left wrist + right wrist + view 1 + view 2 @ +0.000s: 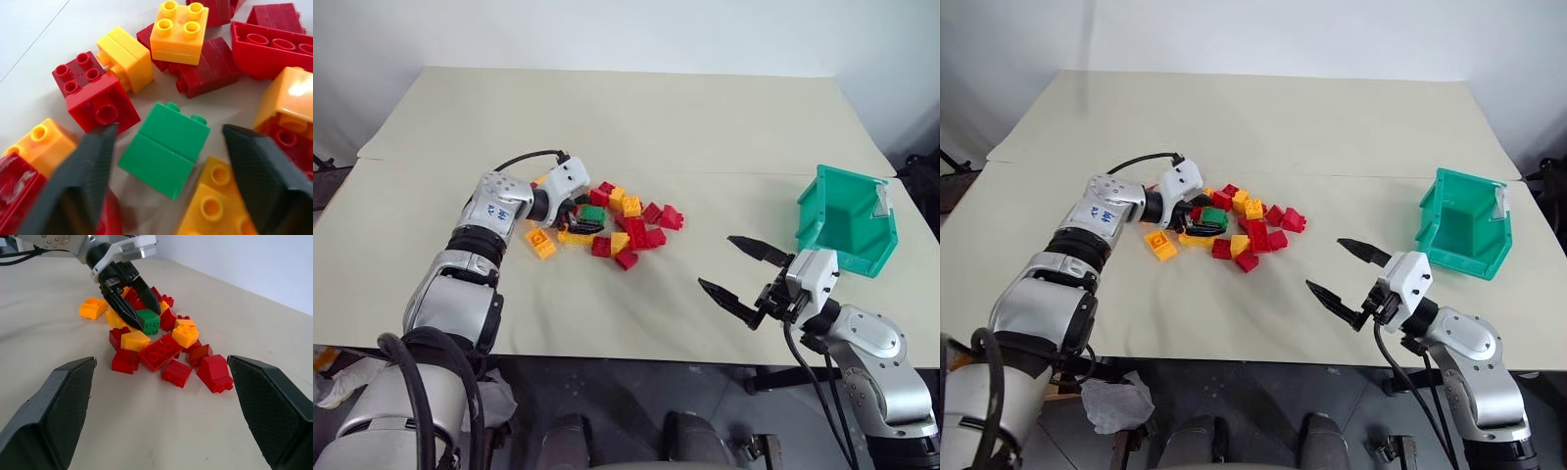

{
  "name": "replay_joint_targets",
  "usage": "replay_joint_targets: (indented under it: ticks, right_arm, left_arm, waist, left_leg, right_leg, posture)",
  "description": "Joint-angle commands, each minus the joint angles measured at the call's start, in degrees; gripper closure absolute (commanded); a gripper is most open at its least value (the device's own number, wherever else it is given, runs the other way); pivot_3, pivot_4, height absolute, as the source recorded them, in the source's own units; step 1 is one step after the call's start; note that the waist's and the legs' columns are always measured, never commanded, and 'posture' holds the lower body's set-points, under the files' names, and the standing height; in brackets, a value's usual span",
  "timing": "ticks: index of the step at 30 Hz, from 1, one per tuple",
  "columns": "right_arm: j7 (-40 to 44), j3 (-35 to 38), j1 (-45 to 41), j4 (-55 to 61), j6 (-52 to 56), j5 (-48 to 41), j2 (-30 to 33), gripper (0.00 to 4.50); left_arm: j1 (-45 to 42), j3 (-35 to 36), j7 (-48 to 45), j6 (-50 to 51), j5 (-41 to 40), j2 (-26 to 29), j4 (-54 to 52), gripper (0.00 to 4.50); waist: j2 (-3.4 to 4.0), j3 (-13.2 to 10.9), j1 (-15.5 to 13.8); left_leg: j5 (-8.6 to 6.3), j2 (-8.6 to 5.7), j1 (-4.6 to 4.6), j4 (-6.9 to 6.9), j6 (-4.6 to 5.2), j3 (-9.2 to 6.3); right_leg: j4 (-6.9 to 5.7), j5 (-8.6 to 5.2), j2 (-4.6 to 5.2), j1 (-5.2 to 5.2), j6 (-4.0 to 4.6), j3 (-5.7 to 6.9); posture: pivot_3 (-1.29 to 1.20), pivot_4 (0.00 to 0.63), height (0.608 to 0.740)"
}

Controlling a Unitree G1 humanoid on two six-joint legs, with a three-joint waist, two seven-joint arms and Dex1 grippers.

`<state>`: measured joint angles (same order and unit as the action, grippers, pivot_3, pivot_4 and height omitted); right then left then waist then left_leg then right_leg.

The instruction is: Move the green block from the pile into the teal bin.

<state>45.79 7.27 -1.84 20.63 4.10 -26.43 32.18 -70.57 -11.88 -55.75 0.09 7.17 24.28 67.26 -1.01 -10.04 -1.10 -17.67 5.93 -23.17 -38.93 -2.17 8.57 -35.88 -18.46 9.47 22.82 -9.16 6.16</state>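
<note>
From the head camera, the left gripper (583, 217) reaches into the pile (619, 223) of red, yellow and orange bricks on the cream table (636, 117), its black fingers set on either side of the green block (592, 212) at the pile's left-hand part. Whether the fingers touch the block cannot be told from here. An orange brick (540, 243) lies apart, just left of the pile. The right gripper (742, 272) hovers low over the table's near right area with its two fingers spread wide and nothing between them; the teal bin (847, 220) stands just beyond it, well apart from the pile.

In the left wrist view the green block (165, 142) lies on its side on the table, studs pointing away, between the two fingers (80, 186) — a gap shows on each side, so the jaws are partly open and not gripping. Red and yellow bricks crowd round it.

In the right wrist view the left gripper (138, 308) comes down onto the far side of the pile, its fingers straddling the green block (148, 322) — the right gripper's own fingers (54, 413) stand wide apart, empty.
</note>
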Motion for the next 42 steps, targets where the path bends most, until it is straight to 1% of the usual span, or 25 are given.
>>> replay_joint_targets:
  ticks: [1,4,7,9,13,15,18,22,25,29,35,37,39,42]
  right_arm:
    - [-0.7,1.6,-0.1,2.6,-0.9,-0.6,-0.2,0.0]
    - [-0.8,2.0,0.2,2.8,-1.0,-0.8,0.1,0.0]
    - [-1.0,2.5,0.6,2.9,-1.0,-0.6,0.4,0.0]
    - [-1.3,2.9,1.1,3.3,-1.0,-0.6,0.5,0.0]
    - [-2.3,5.5,4.2,5.7,-0.5,-0.7,1.0,0.0]
    - [-2.9,7.5,6.7,7.3,-0.2,-1.0,1.3,0.0]
    - [-4.1,11.7,12.3,10.5,0.1,-1.3,1.2,0.0]
    - [-5.7,16.6,19.6,14.3,0.2,-1.6,0.2,0.0]
    - [-6.9,20.6,26.3,16.9,-0.3,-1.8,-2.0,0.0]
    - [-8.1,23.9,33.8,19.2,-0.9,-1.4,-5.2,0.0]
    - [-8.9,24.7,40.2,21.5,-2.3,-1.4,-9.2,0.0]
    - [-9.0,24.5,41.6,21.9,-2.8,-1.4,-10.3,0.0]
    - [-8.7,24.4,42.6,22.0,-3.3,-1.5,-11.0,0.0]
    - [-7.3,25.5,43.8,20.5,-4.7,-2.1,-11.2,0.0]
  left_arm:
    - [-1.7,-0.2,0.9,0.5,1.7,-0.2,1.7,2.17]
    - [-2.4,-0.7,-0.2,0.6,2.7,-0.3,2.6,3.02]
    - [-4.0,1.4,0.2,-0.6,1.3,-0.3,2.8,3.03]
    - [-5.1,2.5,-1.4,-2.6,0.2,-0.2,2.4,3.03]
    - [-9.1,4.6,-9.9,-4.2,-2.7,-1.1,0.0,3.03]
    - [-10.8,4.6,-15.4,-5.2,-4.0,-2.7,-1.8,3.03]
    - [-12.3,4.0,-22.2,-5.3,-5.9,-7.7,-4.7,3.03]
    - [-11.7,2.8,-26.3,-4.6,-6.9,-15.4,-7.0,3.03]
    - [-9.7,-0.6,-24.9,-7.0,-4.1,-21.5,-6.4,3.03]
    - [-7.5,-3.7,-18.0,-7.2,-0.8,-28.8,-3.1,3.03]
    - [-5.3,-7.0,-8.9,-9.1,4.1,-33.6,2.2,3.03]
    - [-4.9,-7.6,-8.1,-10.0,4.8,-34.2,2.9,3.03]
    - [-5.0,-6.7,-6.3,-9.8,4.3,-34.5,3.1,2.28]
    - [-5.2,-4.8,-6.6,-8.2,2.6,-33.7,2.8,1.42]
  waist:
    - [0.0,0.0,0.0]
    - [0.0,0.0,0.1]
    - [0.0,0.0,0.1]
    - [0.0,0.0,0.0]
    - [-0.09,-0.1,-0.3]
    - [-0.1,-0.1,-0.7]
    - [-0.11,-0.1,-1.3]
    - [-0.11,-0.1,-1.6]
    - [-0.1,-0.1,-1.5]
    - [-0.07,-0.1,-1.3]
    - [0.0,0.0,-0.3]
    - [0.04,0.0,-0.4]
    - [0.05,0.0,-0.4]
    - [0.05,0.0,-0.5]
  left_leg:
    - [0.0,0.0,0.0,0.0,0.0,0.0]
    - [0.0,0.0,0.01,0.0,0.0,0.0]
    - [0.0,0.0,0.01,-0.01,0.0,0.0]
    - [0.0,0.0,0.0,0.0,0.0,0.0]
    - [0.0,0.0,-0.02,0.0,0.0,0.0]
    - [-0.01,-0.02,-0.06,0.01,0.02,-0.01]
    - [-0.04,-0.05,-0.08,0.03,0.05,-0.03]
    - [-0.06,-0.05,-0.07,0.01,0.08,-0.01]
    - [-0.06,-0.04,-0.05,0.02,0.08,-0.02]
    - [-0.07,-0.04,-0.05,-0.02,0.1,-0.02]
    - [-0.09,-0.02,-0.04,-0.1,0.14,-0.06]
    - [-0.09,-0.02,-0.04,-0.14,0.14,-0.08]
    - [-0.1,-0.02,-0.05,-0.14,0.16,-0.09]
    - [-0.1,-0.03,-0.07,-0.14,0.17,-0.09]
  right_leg:
    - [0.0,0.0,0.0,0.0,0.0,0.0]
    - [-0.01,0.0,0.0,0.0,0.0,0.0]
    - [-0.01,0.0,0.0,0.0,0.0,0.0]
    - [-0.01,0.0,0.0,0.0,0.0,0.0]
    - [0.01,0.0,0.0,0.01,0.0,0.0]
    - [0.03,0.0,0.0,0.0,0.0,0.01]
    - [0.09,0.0,0.0,-0.02,-0.01,0.01]
    - [0.22,0.01,0.0,-0.07,-0.02,0.01]
    - [0.23,0.01,0.0,-0.07,-0.02,0.01]
    - [0.25,0.01,0.0,-0.08,-0.02,0.0]
    - [0.29,-0.01,0.0,-0.07,0.03,-0.03]
    - [0.32,-0.03,0.0,-0.07,0.05,-0.04]
    - [0.32,-0.03,0.0,-0.07,0.05,-0.04]
    - [0.27,-0.03,0.01,-0.08,0.05,-0.04]
  posture:
    - [0.0,0.15,0.74]
    - [0.0,0.15,0.74]
    - [0.0,0.15,0.74]
    - [0.0,0.15,0.74]
    - [0.0,0.15,0.74]
    - [0.0,0.15,0.74]
    - [0.0,0.15,0.74]
    - [0.0,0.15,0.74]
    - [0.0,0.15,0.74]
    - [0.0,0.15,0.74]
    - [0.0,0.15,0.74]
    - [0.0,0.15,0.74]
    - [0.0,0.15,0.74]
    - [0.0,0.15,0.74]
